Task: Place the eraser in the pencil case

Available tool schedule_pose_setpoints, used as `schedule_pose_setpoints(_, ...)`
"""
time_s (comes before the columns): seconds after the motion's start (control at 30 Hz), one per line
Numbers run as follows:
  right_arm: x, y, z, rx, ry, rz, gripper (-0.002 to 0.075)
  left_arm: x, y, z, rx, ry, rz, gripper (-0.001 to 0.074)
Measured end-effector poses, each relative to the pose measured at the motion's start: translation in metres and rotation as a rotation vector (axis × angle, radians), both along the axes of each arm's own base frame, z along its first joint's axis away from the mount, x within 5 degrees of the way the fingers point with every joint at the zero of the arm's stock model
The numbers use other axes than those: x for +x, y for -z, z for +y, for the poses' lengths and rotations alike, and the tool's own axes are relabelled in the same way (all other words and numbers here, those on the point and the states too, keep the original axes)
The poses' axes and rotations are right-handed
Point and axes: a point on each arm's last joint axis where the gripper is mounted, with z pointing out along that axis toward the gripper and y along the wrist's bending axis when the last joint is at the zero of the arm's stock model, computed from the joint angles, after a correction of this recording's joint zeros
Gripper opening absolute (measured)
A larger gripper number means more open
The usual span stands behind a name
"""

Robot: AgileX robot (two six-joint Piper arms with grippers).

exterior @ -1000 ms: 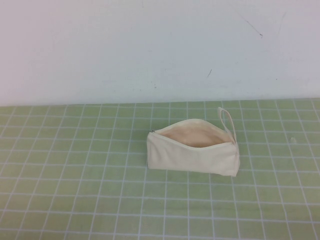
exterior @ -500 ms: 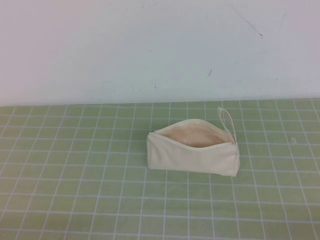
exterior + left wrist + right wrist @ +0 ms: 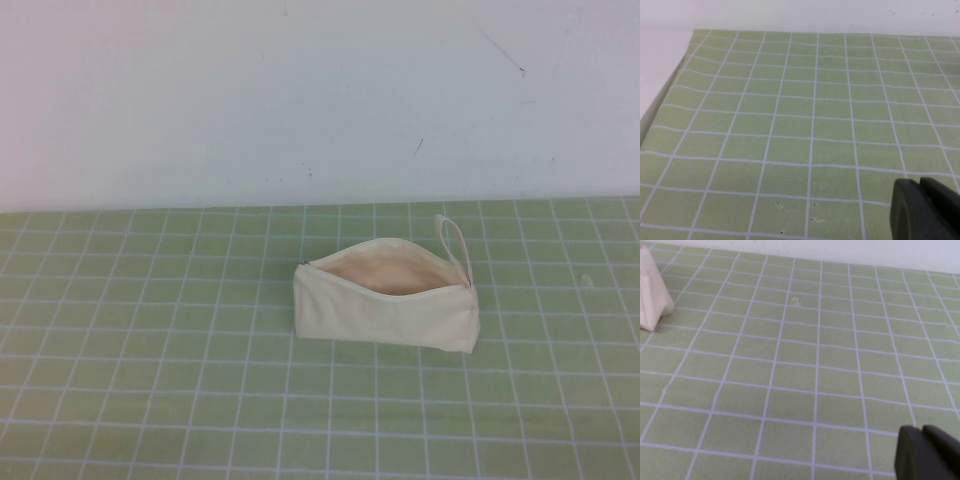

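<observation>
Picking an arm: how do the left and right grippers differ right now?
The right gripper sees the pencil case's end; the left gripper sees none of it. The left gripper's view reaches a corner of the green mat; the right gripper's does not. Both are dark, over the mat, outside the high view.

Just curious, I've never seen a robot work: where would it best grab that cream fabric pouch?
On the cream fabric zipper pouch, probably the near wall's top edge, from above: the mouth gapes, leaving that edge free to pinch. The left claw and right claw hang over the green grid mat.
</observation>
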Motion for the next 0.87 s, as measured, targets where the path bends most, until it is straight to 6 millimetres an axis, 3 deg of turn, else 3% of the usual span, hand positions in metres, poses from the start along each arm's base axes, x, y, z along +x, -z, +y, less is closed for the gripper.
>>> schedule_pose_setpoints(0.87,0.0,0.0,0.0,0.0,0.0,0.0,-0.0001,-0.0001,-0.0001,-0.0001,0.02,0.007,0.002,-0.0001)
